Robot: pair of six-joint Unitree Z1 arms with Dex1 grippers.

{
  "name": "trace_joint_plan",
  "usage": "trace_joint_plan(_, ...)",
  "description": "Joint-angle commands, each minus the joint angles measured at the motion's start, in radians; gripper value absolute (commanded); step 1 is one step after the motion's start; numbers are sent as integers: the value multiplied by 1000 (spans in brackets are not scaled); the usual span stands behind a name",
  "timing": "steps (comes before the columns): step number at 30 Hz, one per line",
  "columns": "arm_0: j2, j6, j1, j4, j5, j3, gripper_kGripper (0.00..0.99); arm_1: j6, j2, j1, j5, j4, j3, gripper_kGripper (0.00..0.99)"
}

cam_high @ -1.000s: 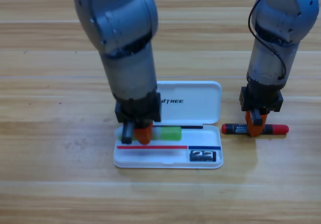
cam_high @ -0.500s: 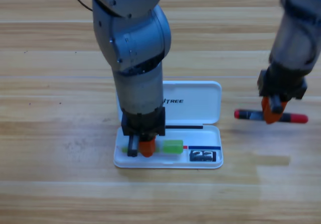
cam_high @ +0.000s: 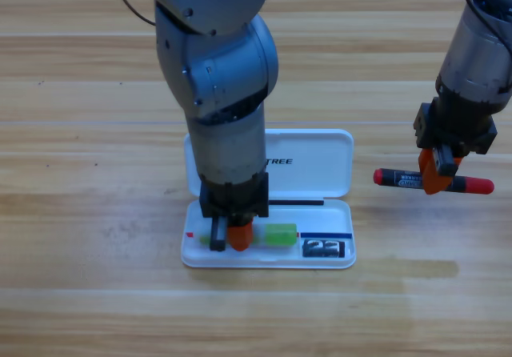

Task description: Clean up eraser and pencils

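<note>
The white case [cam_high: 320,165] lies open at the table's middle, lid at the back and tray in front. My left gripper [cam_high: 228,237] points down into the tray, shut on the green pencil [cam_high: 280,234], which lies level along the tray with its right half showing. The black eraser [cam_high: 326,248] sits in the tray's front right corner. To the right of the case, my right gripper [cam_high: 436,179] is shut on the middle of the black pencil with red ends [cam_high: 400,178]. It holds the pencil level above the table, and its shadow falls on the wood below.
The left arm's grey body hides much of the lid's left half, but not its left edge. Bare wooden table [cam_high: 96,237] surrounds the case on all sides.
My right gripper has lifted the black pencil off the table and carried it up and to the right. My left gripper has moved the green pencil toward the tray's front.
</note>
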Motion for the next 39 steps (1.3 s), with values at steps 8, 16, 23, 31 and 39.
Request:
trace_joint_plan(8,44,-14,-8,-11,22,17,0,8,-21,32,9,12,25,0)
trace_joint_plan(16,38,-20,-3,-9,34,42,963,14,-22,41,9,12,26,0)
trace_joint_plan(23,29,-23,-3,-9,42,45,990,18,-32,49,9,15,28,0)
trace_joint_plan(31,-145,-4,46,32,60,82,990,46,4,131,23,38,-43,0)
trace_joint_plan(39,-433,108,313,50,6,208,990,87,202,233,21,95,-290,0)
